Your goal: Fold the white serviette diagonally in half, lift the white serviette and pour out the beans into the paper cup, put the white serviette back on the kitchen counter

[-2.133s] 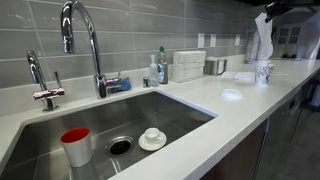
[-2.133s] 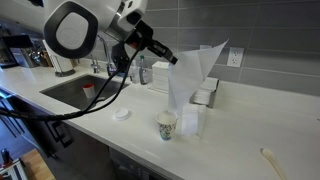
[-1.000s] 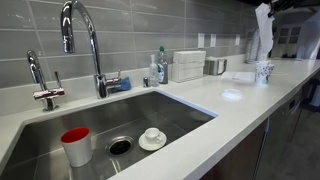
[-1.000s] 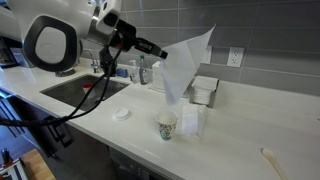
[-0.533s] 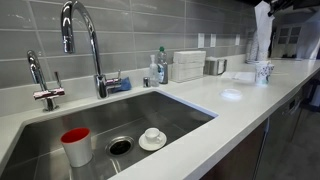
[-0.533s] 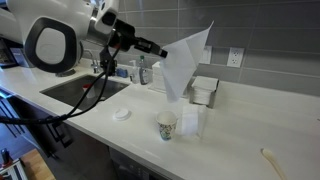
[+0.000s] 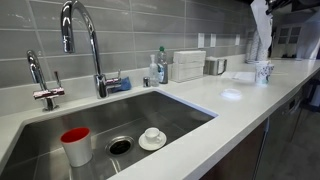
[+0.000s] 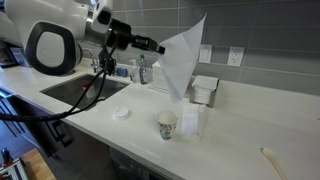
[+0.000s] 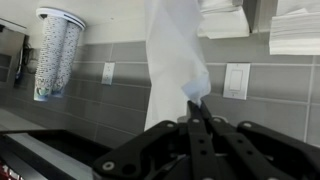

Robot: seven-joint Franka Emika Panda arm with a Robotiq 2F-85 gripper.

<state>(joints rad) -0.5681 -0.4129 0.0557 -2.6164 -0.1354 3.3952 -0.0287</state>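
Gripper (image 8: 160, 47) is clamped shut on one corner of the white serviette (image 8: 181, 62), so it hangs folded like a chute w/ the low tip roughly over the paper cup (image 8: 167, 125), prob so the beans slide in. Tip isn't touching the cup tho. Can't see any beans tbh. Cup's upright on the kitchen counter (image 8: 245, 115).

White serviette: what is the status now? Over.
End effector shut on the white serviette, held aloft, hanging down. Paper cup upright on the kitchen counter, roughly below it. Nothing seen between them.
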